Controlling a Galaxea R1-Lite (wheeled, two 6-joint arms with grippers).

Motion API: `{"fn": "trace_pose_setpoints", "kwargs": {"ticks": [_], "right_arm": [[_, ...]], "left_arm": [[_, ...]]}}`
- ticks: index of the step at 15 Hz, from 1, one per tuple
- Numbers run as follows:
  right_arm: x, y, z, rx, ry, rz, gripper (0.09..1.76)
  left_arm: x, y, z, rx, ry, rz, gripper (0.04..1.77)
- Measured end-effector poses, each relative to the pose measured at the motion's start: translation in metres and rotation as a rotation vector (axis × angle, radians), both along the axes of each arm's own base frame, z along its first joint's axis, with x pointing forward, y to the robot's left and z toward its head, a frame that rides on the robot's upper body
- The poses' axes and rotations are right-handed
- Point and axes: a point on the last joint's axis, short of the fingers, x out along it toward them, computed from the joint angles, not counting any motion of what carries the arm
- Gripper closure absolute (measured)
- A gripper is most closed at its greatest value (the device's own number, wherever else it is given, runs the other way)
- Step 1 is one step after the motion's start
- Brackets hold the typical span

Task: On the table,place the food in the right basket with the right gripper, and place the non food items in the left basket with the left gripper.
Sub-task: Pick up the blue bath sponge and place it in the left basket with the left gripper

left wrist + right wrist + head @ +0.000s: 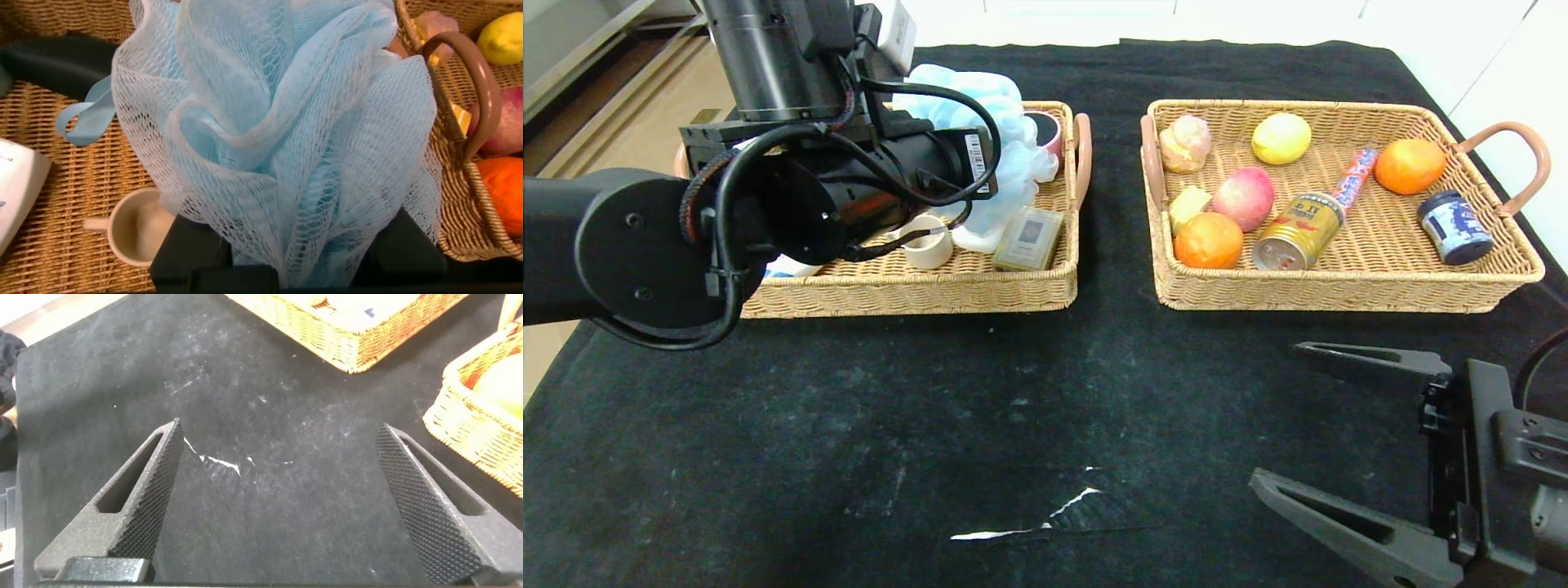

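Baskets stood side by side on the table (pixel 849 425), well apart from the white tear in its black cloth. The left gripper (pixel 286 261) hung over the left basket (pixel 915 286) with the pale-blue bath pouf (pixel 278 139) bunched between its fingers, the mesh filling the gap; whether the fingers were pressing on it could not be told. Under the pouf, the floor of that basket held a cream cup (pixel 929 242), the flat cream-green card box (pixel 1029 238) near the front edge, and the corner of a white shampoo bottle (pixel 16 192). The right basket (pixel 1339 290) held the pink-red peach (pixel 1245 198), an orange (pixel 1209 239) just in front of it, the gold drink can (pixel 1298 231) lying on its side beside them, a second orange (pixel 1409 166) near the far handle, a yellow lemon (pixel 1281 138), and a small dark jar (pixel 1454 226). The right gripper (pixel 1307 420) hovered low over bare cloth in front of the right basket, its two flat fingers spread wide with nothing between them.
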Motion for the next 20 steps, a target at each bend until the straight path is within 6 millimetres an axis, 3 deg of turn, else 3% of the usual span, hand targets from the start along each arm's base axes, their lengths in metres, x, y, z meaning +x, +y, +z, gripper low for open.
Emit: {"fn": "trace_pose_setpoints", "kwargs": {"ticks": [2,7,10,20], "right_arm": [[-0.001,-0.001,0.001,0.003,-0.004,0.0,0.14],[-0.002,-0.002,0.002,0.007,-0.01,0.0,0.14],[-0.003,-0.002,0.002,0.008,-0.011,0.0,0.14],[-0.002,-0.003,0.002,0.004,-0.015,-0.004,0.14]], "left_arm": [[0.004,-0.002,-0.004,0.007,0.009,0.002,1.09],[0.005,-0.003,-0.006,0.042,0.008,0.01,0.64],[0.005,-0.003,-0.007,0.042,0.009,0.012,0.46],[-0.007,-0.003,-0.005,0.048,0.015,0.002,0.2]]}}
